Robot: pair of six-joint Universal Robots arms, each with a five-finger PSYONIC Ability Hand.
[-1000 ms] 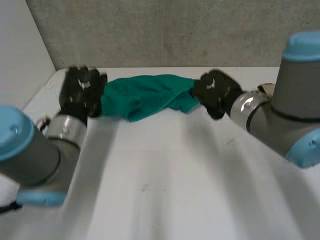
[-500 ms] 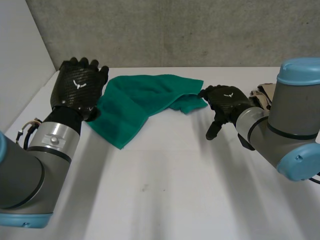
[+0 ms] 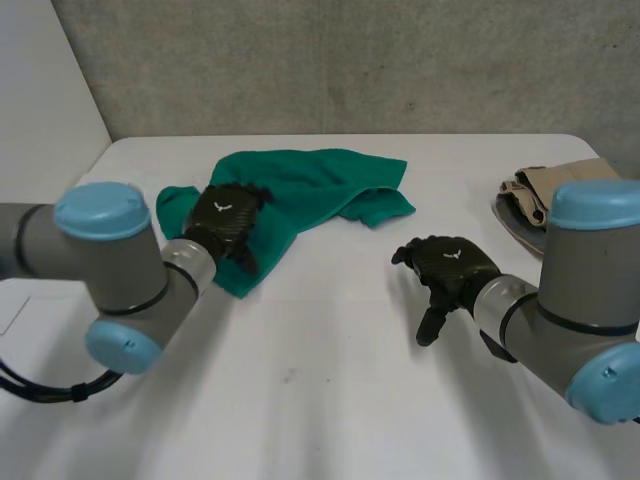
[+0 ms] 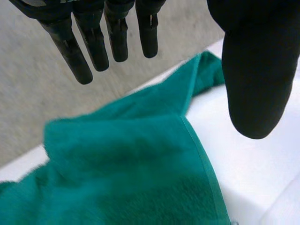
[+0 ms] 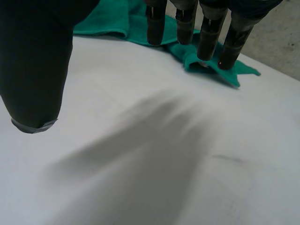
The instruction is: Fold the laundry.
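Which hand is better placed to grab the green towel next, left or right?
Left, probably. The left hand is over the near corner of the green towel, fingers open. The right hand hangs open over the bare table, apart from the towel.

Setting: robotics lab bench | Evidence: grey-jointed, blue-capped left arm and right arm at a white table | Backdrop: plain grey wall, white side panel

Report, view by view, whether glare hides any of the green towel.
Head view: even light, no glare; green towel distinct on white table, left robot hand covering part. Left wrist view: hem evenly lit. Right wrist view: no glare; towel corner past right robot hand.
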